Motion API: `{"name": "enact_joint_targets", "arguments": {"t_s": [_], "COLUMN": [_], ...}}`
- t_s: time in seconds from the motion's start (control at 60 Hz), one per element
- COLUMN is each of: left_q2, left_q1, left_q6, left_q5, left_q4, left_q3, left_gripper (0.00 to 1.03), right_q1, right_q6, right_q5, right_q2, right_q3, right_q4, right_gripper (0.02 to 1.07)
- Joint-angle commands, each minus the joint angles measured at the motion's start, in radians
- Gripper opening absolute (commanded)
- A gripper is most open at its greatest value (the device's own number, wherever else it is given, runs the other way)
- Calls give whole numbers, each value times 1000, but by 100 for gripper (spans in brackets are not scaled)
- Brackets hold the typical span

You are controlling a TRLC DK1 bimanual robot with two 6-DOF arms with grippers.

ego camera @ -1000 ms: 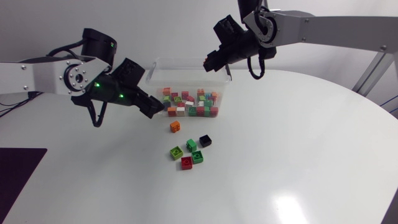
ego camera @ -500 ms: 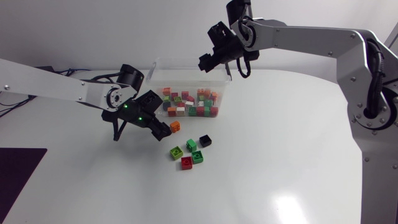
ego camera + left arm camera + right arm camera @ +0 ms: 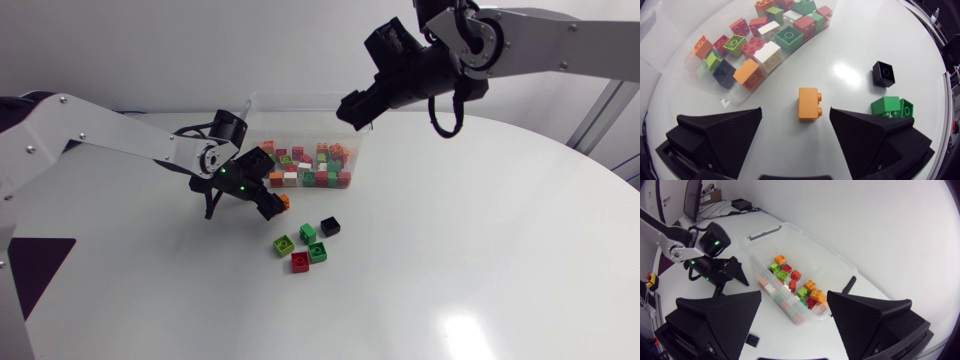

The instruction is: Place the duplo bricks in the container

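The orange brick (image 3: 809,103) lies on its side on the white, glossy surface (image 3: 480,230), left of centre in the head view and just below the container's front wall without touching it. It is a smooth two-stud plastic block. In the left wrist view its long axis runs straight ahead of the left gripper (image 3: 795,112), along the gap between the fingers, and its studs point sideways at the right-hand finger. That gripper is spread wide, with one matte black wedge on each side of the brick and bare surface between each wedge and the brick.

The container (image 3: 298,97), a clear thin-walled rectangular tub, sits at upper centre with its long side across the frame. It holds a loose layer of red, green, white and orange bricks.

At lower centre, apart from the orange brick, a black brick (image 3: 330,226), two green bricks (image 3: 308,233), a lime brick (image 3: 284,244) and a red brick (image 3: 299,261) lie close together.

The right gripper (image 3: 794,296) hangs above the container's right end, spread wide and holding nothing. The surface's curved edge runs down the right of the frame.
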Motion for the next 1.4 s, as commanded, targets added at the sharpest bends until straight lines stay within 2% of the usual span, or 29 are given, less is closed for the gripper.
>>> {"name": "enact_joint_targets", "arguments": {"t_s": [0.0, 0.1, 0.25, 0.317, 0.35, 0.383, 0.5, 0.767, 1.067, 1.183, 1.317, 1.383], "left_q2": [48, 68, 97, 102, 104, 105, 104, 39, -127, -228, -337, -369], "left_q1": [-7, -5, -4, -5, -5, -5, -7, -2, 27, 48, 67, 71], "left_q6": [27, 27, 27, 24, 22, 19, 18, 48, 56, 48, 15, -7], "left_q5": [11, 12, 26, 41, 55, 58, 69, 133, 161, 163, 169, 169], "left_q4": [16, 21, 21, 21, 21, 21, 16, 16, 12, 13, 16, 31], "left_q3": [38, 55, 76, 81, 85, 88, 81, 4, -93, -131, -145, -143], "left_gripper": [93, 91, 77, 53, 36, 30, 28, 25, 25, 25, 25, 25], "right_q1": [26, 44, 73, 93, 105, 110, 139, 141, 176, 182, 184, 187], "right_q6": [-28, -36, -22, -8, 7, 16, 74, 170, 243, 262, 272, 274], "right_q5": [-9, -9, 6, 18, 23, 24, 87, 107, 158, 169, 179, 185], "right_q2": [-53, -101, -98, -72, -53, -38, 53, 221, 390, 431, 454, 454], "right_q3": [-120, -226, -332, -353, -355, -353, -313, -169, -28, 3, 15, 15], "right_q4": [-7, -8, -10, -8, -8, -10, -24, -117, -166, -188, -205, -211], "right_gripper": [100, 100, 100, 99, 99, 99, 99, 95, 94, 90, 77, 66]}}
